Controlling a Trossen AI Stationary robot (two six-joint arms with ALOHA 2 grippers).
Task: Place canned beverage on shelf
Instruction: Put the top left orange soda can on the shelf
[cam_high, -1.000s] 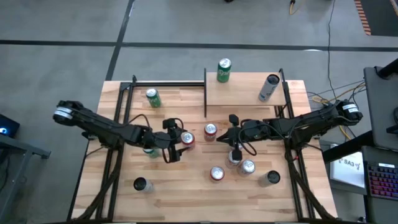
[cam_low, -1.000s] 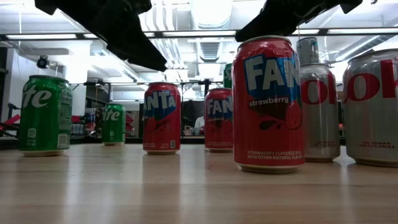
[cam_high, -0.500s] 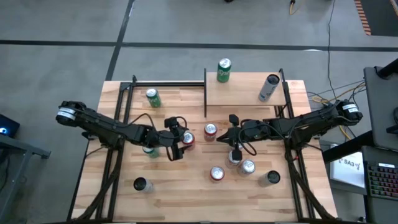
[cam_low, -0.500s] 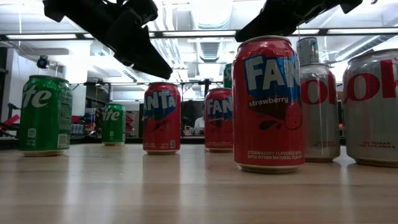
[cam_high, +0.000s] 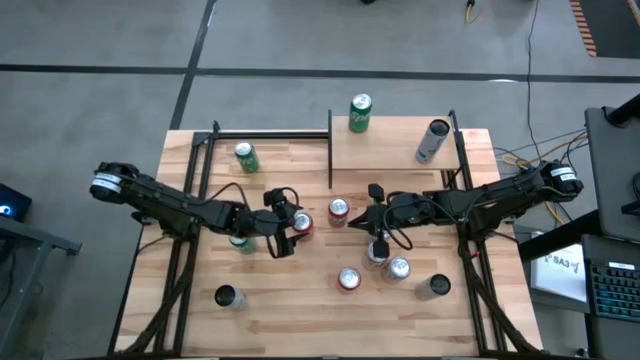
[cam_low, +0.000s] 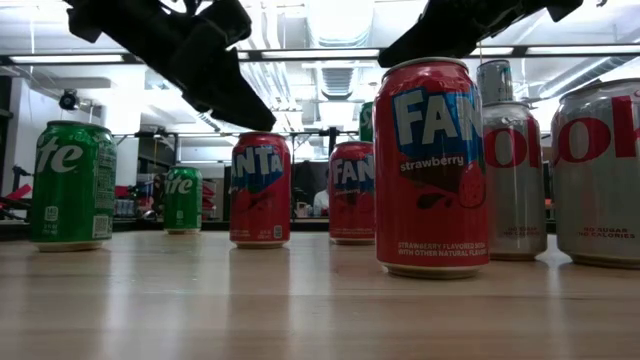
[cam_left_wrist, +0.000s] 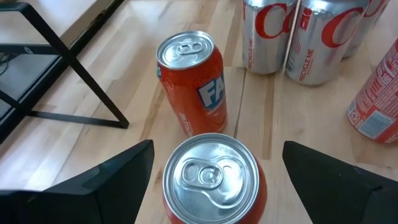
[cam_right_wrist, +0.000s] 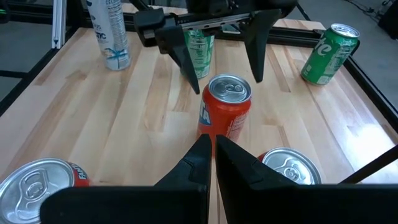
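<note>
left fingers (cam_left_wrist: 124, 171) spread around upright red fanta can (cam_left_wrist: 213, 177).

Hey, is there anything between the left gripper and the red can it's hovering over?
Nothing visible. The left gripper is open above the red can, one finger on each side of it, with clear space down to its lid.

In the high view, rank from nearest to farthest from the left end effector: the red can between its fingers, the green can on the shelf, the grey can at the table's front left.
1. Red can, between the open fingers of the left end effector.
2. Grey can, front left of the table.
3. Green can, on the shelf at the back.
</note>
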